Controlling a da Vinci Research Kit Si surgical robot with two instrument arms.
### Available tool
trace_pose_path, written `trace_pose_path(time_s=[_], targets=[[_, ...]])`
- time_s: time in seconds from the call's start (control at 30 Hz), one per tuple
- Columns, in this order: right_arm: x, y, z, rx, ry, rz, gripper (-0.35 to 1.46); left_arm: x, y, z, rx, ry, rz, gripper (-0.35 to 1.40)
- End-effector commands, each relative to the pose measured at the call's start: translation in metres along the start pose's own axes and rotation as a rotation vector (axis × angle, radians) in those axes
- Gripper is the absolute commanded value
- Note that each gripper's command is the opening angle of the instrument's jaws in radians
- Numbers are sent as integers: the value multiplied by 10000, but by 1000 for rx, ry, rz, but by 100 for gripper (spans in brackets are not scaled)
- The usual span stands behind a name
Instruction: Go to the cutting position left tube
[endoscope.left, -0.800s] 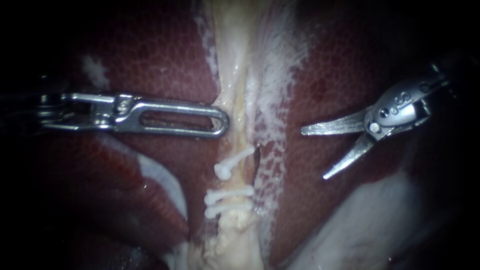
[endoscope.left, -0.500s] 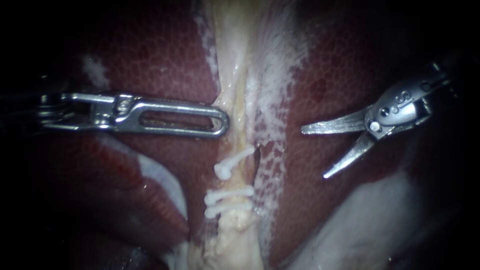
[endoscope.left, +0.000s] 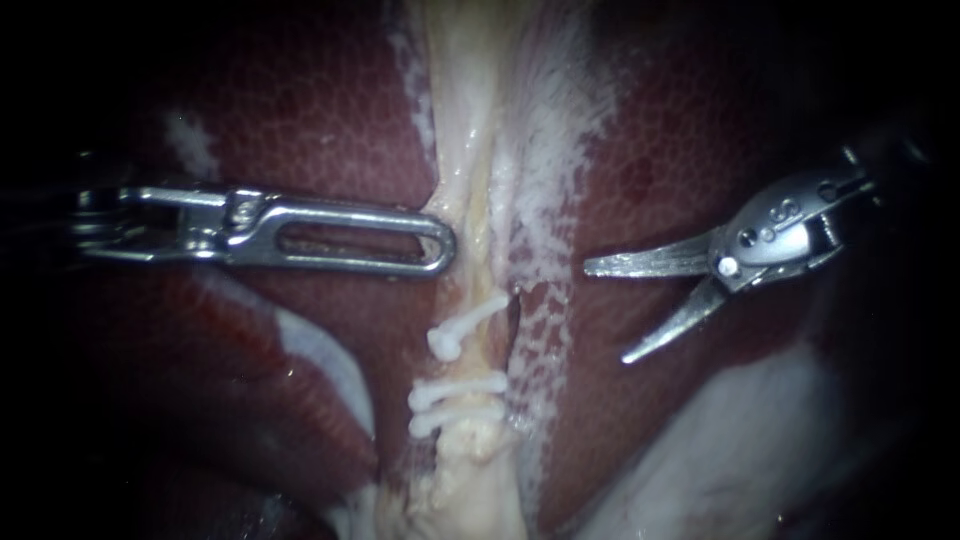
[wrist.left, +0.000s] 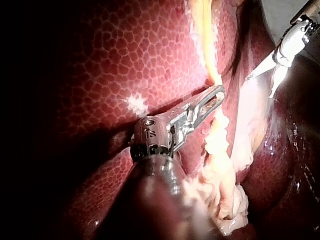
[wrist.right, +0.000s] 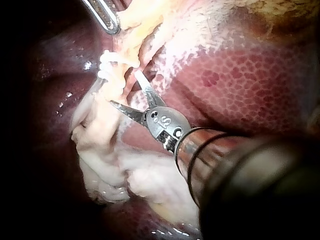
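Three slim white clips (endoscope.left: 458, 386) cross the pale stringy tube (endoscope.left: 462, 150).

3 close views, same tube (endoscope.left: 462, 150)

right instrument (endoscope.left: 604, 313) shifted nearer the tube (endoscope.left: 462, 215)

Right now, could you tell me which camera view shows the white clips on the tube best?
The endoscope view: all three clips lie face-on across the tube, unobstructed. The right wrist view shows them only partly, bunched ahead of the right instrument; in the left wrist view I cannot make them out.
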Motion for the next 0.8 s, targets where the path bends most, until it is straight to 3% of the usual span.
trace_pose_path(time_s=[0.03,0.27,0.5,0.7,0.8], targets=[[-1,1,3,10,1,10,143,-1,-1,-1,1,0,-2,-35],[-1,8,22,56,5,77,143,-8,-7,-10,5,3,-6,-35],[-2,7,42,115,-53,113,143,-18,-15,-21,11,6,-19,-35],[-15,5,58,156,-84,145,143,-24,-20,-29,14,8,-11,-35],[-26,-2,66,181,-120,156,143,-26,-20,-32,19,10,-6,-35]])
